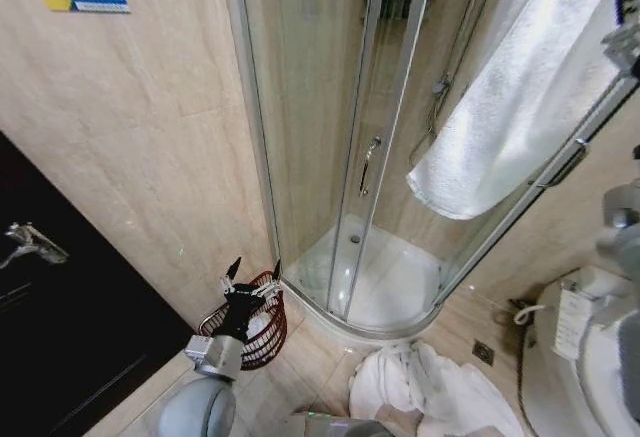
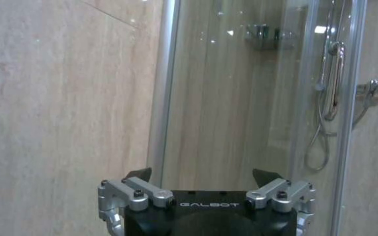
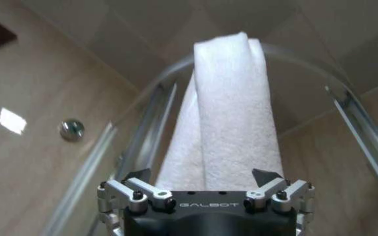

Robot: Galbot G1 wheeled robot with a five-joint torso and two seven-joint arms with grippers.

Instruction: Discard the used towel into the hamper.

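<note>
Overhead, the folded towel (image 1: 520, 107) hangs lengthwise over the shower rail (image 1: 560, 167).

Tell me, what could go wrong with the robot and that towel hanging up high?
1. The white fluffy towel hangs over the shower frame, and the right gripper is open in front of it, not holding it. A weak pinch might let it slip to the floor.
2. The small dark red wire hamper sits low by the glass shower wall, far from the towel, so it could snag or drop on the way.
3. The open left gripper hovers over the hamper and might block the drop.
</note>
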